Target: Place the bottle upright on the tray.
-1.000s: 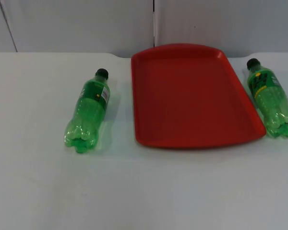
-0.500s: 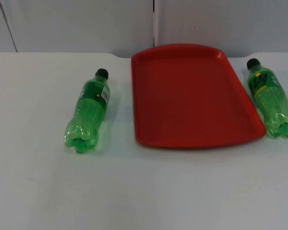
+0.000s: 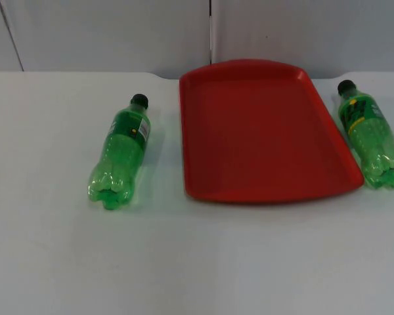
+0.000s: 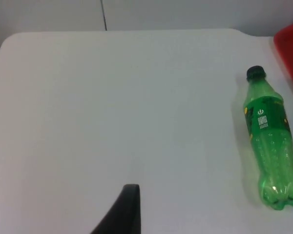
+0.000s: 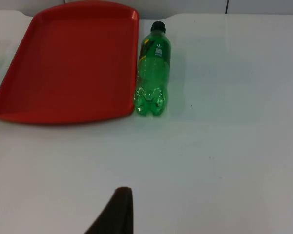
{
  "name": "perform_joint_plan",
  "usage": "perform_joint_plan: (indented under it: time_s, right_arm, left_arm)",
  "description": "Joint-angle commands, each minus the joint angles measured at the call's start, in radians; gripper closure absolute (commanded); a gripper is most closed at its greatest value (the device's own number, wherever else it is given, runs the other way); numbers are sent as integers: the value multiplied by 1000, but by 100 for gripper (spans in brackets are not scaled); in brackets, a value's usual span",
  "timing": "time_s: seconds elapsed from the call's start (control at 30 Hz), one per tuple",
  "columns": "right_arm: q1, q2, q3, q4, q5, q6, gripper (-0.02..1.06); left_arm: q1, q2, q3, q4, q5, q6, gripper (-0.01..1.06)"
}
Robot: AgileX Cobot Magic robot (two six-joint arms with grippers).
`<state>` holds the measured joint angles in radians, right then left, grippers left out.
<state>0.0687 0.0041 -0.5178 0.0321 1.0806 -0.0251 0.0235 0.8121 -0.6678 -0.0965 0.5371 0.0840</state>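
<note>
Two green bottles are lying on their sides on the white table, one on each side of a red tray. The table top is running back to a grey partition wall, which is showing a dark vertical seam near its middle, and the table's far edge is curving at a notch just behind the tray.

Starting at the left, the left bottle is lying with its black cap pointing toward the wall and its lobed base toward the near edge, apart from the tray. The left wrist view is looking along a black fingertip of the left gripper, hanging over bare table well away from this bottle; whether it is wide or narrow I cannot tell.

In the middle, the red tray is sitting flat with nothing on it.

At the right, the right bottle is lying just beside the tray's right rim, cap toward the wall. The right wrist view is showing a black fingertip of the right gripper over bare table, well short of that bottle and the tray; its opening I cannot tell either.
</note>
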Motion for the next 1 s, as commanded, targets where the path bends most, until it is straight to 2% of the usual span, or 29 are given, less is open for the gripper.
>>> perform_joint_plan:
  time_s: [0.0,0.27,0.47,0.97]
  right_arm:
    - [2,-4,1,-1,-3,-9,0]
    - [2,-4,1,-3,-3,-9,0]
    - [2,-4,1,-3,-3,-9,0]
    - [2,-4,1,-3,-3,-9,0]
  left_arm:
    - [3,46,-28,-44,-20,18,0]
    - [3,205,-126,-49,-49,31,0]
    - [3,327,-242,-49,-49,35,0]
    - [3,530,-429,-52,-45,43,0]
